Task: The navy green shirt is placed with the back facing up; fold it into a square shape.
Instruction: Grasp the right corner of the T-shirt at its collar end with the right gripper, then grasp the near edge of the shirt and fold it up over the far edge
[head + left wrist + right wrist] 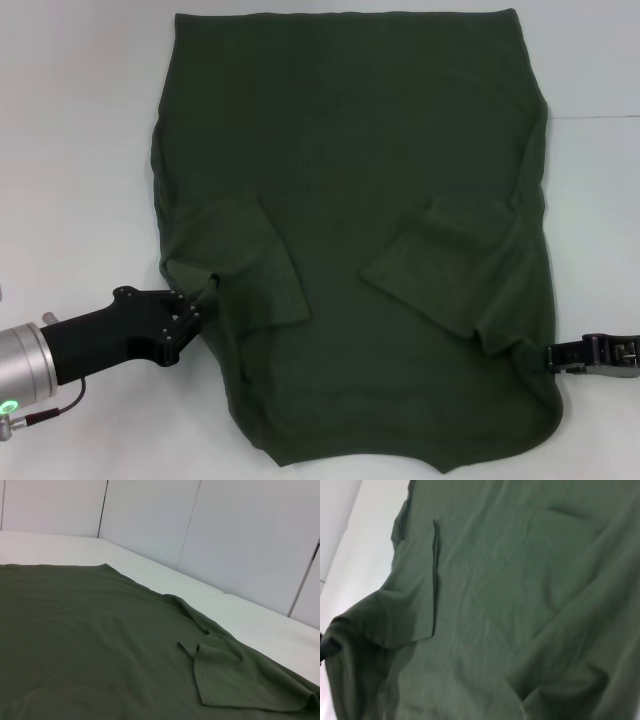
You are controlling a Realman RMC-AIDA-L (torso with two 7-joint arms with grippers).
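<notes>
Head view showed the navy green shirt (350, 200) flat on the table (70, 150), sleeves folded in, soft and floppy, with my left gripper (192, 312) and right gripper (548, 357) at its near side edges, the left closed on the cloth, the right's jaws hidden, so I could not tell their state.

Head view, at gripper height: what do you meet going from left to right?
Left gripper at the shirt's left edge → left sleeve folded inward → shirt body → right sleeve folded inward → right gripper at the shirt's right edge.
</notes>
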